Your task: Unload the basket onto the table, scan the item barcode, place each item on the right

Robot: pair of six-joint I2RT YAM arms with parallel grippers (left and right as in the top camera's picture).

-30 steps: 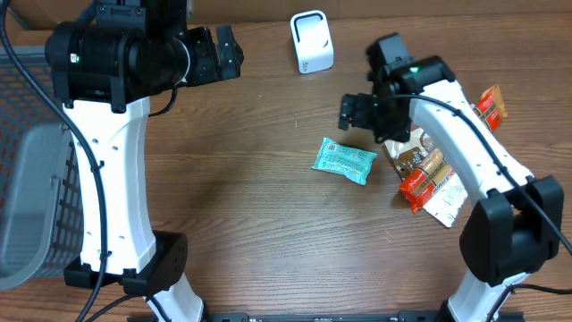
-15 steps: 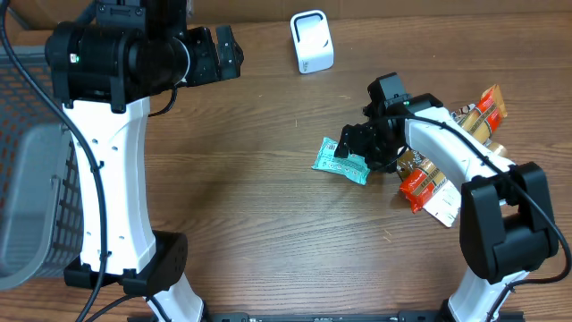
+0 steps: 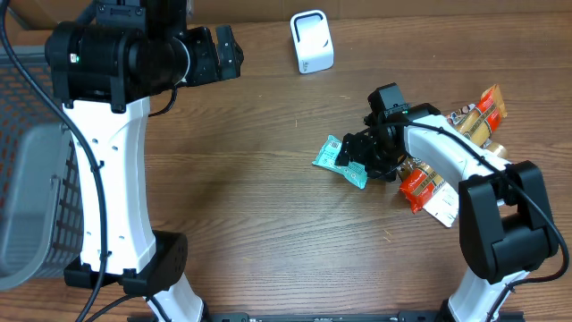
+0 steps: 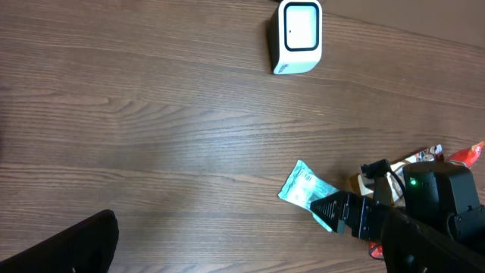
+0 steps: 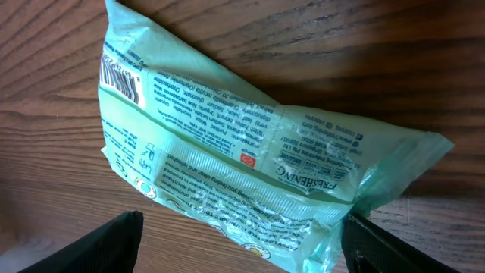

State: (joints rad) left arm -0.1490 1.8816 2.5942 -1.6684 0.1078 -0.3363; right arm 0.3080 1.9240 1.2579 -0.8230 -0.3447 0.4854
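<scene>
A pale green packet [image 3: 336, 157] lies on the wooden table, right of centre, with its barcode [image 5: 121, 76] facing up at one end. My right gripper [image 3: 359, 159] is down at the packet's right end, jaws straddling it. In the right wrist view the packet [image 5: 242, 167] fills the space between the fingers. One finger [image 5: 379, 246] touches its crimped edge, while bare wood shows between the packet and the other finger [image 5: 106, 246]. The white scanner [image 3: 311, 41] stands at the back. My left gripper [image 3: 222, 52] hangs open high at the back left, holding nothing.
Several red and orange snack packets [image 3: 427, 181] lie just right of the green one, under the right arm, with another [image 3: 485, 105] farther back. A grey mesh basket [image 3: 27, 206] stands off the table's left edge.
The right gripper came down from near the scanner side onto the green packet's right end, and the packet has shifted and turned slightly. The left arm has not moved.
</scene>
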